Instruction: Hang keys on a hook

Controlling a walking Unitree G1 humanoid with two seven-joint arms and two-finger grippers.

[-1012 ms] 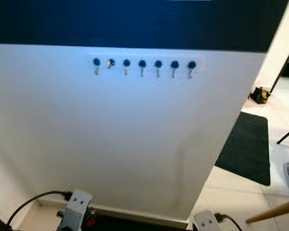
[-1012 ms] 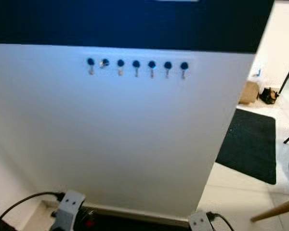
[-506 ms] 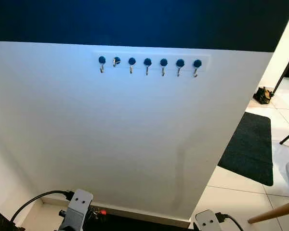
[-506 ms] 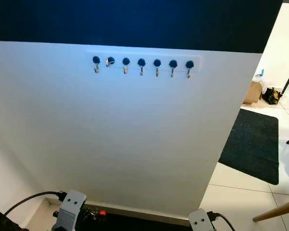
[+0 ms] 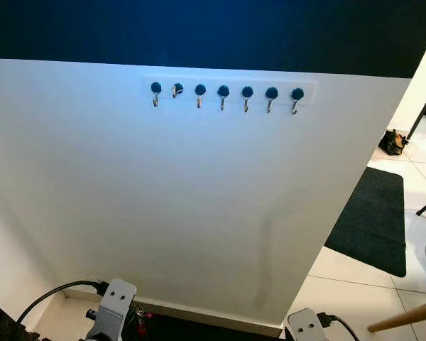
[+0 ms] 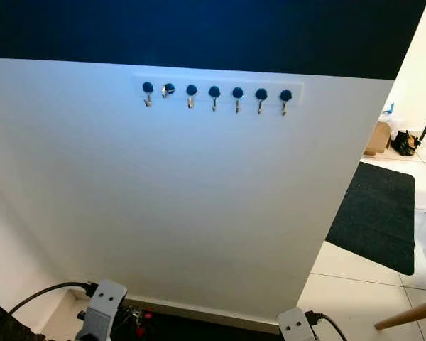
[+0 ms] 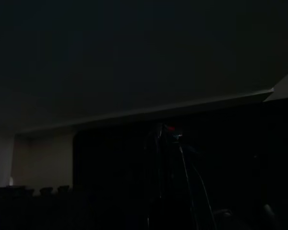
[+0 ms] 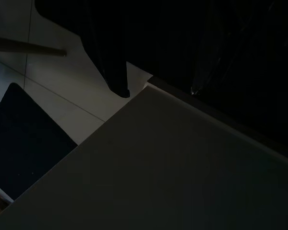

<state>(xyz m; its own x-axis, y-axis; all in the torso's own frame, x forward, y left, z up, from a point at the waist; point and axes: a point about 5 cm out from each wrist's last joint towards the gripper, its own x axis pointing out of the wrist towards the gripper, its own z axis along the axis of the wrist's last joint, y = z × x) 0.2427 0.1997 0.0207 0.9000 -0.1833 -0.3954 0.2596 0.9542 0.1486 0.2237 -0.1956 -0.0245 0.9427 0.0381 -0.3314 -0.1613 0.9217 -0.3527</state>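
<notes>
A white rail with several blue-capped metal hooks is fixed high on the white wall, just under a dark blue band. All the hooks hang bare. My left arm's grey wrist sits low at the bottom left, far below the rail, with a small red piece beside it. The left wrist view is very dark; my left gripper shows as a faint shape with a red glint and thin strands. My right arm's wrist sits low at the bottom right. My right gripper hangs beside the wall's corner.
The wall ends in a corner on the right. Beyond it lie pale floor tiles and a black mat. A wooden pole slants in at the bottom right. A brown bag and a cardboard box stand further back.
The picture has sharpened and shifted a little as the camera moved, so the hook rail sits slightly further right. Both arms stay low in the same places.
</notes>
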